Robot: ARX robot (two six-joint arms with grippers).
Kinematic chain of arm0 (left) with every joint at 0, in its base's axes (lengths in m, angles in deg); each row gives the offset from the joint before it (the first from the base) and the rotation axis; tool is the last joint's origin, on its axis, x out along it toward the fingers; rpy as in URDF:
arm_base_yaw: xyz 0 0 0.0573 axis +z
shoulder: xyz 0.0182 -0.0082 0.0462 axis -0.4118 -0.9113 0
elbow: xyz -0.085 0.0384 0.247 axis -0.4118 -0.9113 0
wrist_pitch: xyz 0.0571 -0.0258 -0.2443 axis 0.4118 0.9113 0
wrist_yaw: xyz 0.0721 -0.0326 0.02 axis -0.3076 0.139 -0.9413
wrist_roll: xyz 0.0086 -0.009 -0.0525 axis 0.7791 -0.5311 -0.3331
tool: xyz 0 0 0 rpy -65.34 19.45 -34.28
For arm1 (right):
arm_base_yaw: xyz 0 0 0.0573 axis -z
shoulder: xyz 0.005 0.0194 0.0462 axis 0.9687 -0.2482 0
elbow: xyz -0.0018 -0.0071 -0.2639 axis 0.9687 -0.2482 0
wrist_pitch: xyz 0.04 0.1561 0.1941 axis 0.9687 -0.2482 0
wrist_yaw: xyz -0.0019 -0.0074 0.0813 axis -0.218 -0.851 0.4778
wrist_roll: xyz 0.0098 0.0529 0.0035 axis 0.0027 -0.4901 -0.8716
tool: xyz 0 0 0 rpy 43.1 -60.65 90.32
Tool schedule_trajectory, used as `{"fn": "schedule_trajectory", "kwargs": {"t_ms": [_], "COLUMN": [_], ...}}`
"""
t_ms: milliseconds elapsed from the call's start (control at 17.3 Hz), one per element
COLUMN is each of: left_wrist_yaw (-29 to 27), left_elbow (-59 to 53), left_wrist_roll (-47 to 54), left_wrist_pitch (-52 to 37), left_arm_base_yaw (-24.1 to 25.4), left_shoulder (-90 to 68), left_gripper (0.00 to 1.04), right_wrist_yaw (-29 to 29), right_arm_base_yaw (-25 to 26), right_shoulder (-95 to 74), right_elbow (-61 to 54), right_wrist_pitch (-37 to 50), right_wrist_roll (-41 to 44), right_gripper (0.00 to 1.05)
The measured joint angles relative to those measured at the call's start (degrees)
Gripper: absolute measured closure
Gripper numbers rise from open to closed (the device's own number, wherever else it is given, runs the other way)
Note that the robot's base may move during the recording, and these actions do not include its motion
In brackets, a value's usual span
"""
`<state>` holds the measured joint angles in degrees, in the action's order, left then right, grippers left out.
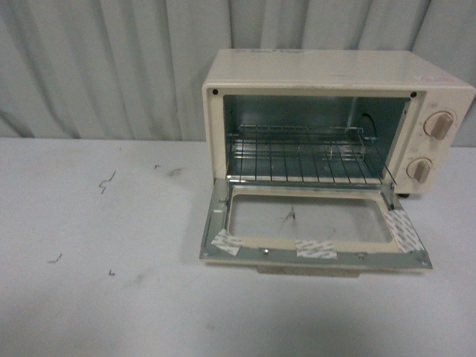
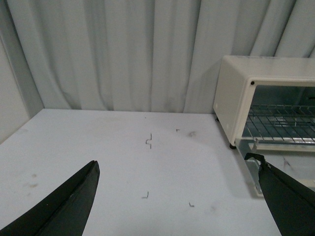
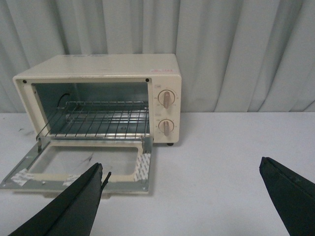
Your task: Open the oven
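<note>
The right hand (image 3: 182, 196) is seen with its fingers spread wide and nothing between them, held above the worktop (image 3: 221, 147); the left hand (image 2: 179, 201) is likewise spread and empty. Ahead of both, the oven (image 1: 327, 74) is set at the back of the worktop by the curtain. Its door (image 1: 312, 253) is already dropped flat toward the robot, its long axis crosswise. The right hand is judged nearer.

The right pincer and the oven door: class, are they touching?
Cannot tell. In the right wrist view one finger overlaps the lowered oven door, showing no clear gap or contact.
</note>
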<state>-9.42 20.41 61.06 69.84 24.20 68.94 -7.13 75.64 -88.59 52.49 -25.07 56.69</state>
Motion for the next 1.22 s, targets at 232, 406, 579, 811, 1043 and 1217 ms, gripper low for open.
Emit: {"fn": "schedule_trajectory", "kwargs": {"t_ms": [232, 406, 579, 811, 1043, 1217], "left_wrist_yaw": [0.0, 0.0, 0.0, 0.0, 0.0, 0.0], "left_elbow": [0.0, 0.0, 0.0, 0.0, 0.0, 0.0], "left_wrist_roll": [0.0, 0.0, 0.0, 0.0, 0.0, 0.0], "left_wrist_pitch": [-0.2, -0.1, -0.1, 0.0, 0.0, 0.0], "left_arm_base_yaw": [0.0, 0.0, 0.0, 0.0, 0.0, 0.0], "left_shoulder": [0.0, 0.0, 0.0, 0.0, 0.0, 0.0], "left_gripper": [0.07, 0.07, 0.07, 0.07, 0.07, 0.07], "right_wrist_yaw": [0.0, 0.0, 0.0, 0.0, 0.0, 0.0], "right_arm_base_yaw": [0.0, 0.0, 0.0, 0.0, 0.0, 0.0], "right_shoulder": [0.0, 0.0, 0.0, 0.0, 0.0, 0.0], "right_elbow": [0.0, 0.0, 0.0, 0.0, 0.0, 0.0], "right_wrist_pitch": [0.0, -0.2, -0.1, -0.1, 0.0, 0.0], "right_wrist_roll": [0.0, 0.0, -0.1, -0.1, -0.1, -0.1], "right_gripper": [0.06, 0.06, 0.06, 0.06, 0.06, 0.06]}}
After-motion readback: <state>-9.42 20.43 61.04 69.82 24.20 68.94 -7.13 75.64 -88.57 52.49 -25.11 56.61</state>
